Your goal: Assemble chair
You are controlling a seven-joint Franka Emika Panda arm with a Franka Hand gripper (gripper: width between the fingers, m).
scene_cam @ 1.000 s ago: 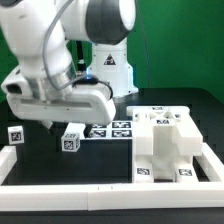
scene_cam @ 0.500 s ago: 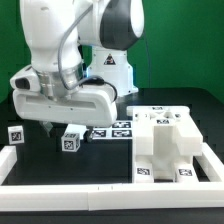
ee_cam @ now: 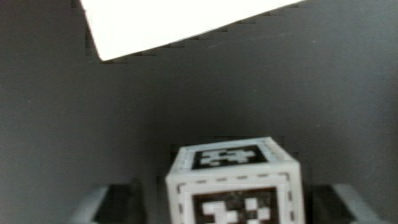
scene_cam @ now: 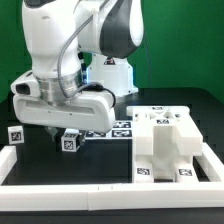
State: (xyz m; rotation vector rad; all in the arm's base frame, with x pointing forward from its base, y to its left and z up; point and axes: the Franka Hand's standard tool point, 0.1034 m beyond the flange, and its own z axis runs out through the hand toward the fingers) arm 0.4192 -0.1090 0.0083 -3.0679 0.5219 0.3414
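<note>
The arm (scene_cam: 62, 55) has come lower; the chair part (ee_cam: 231, 186) sits between the jaws, gripped or not I cannot tell.

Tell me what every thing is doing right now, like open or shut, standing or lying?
Small white plastic cube with black-and-white tags: sitting on the black table, not lifted.
Dark grey robot fingers: one each side of the cube; squeezing or not, cannot tell.
Big white blocky chair part: standing, pieces look joined.
Little white tagged block: loose, standing alone.
Flat white marker board: lying flat.
</note>
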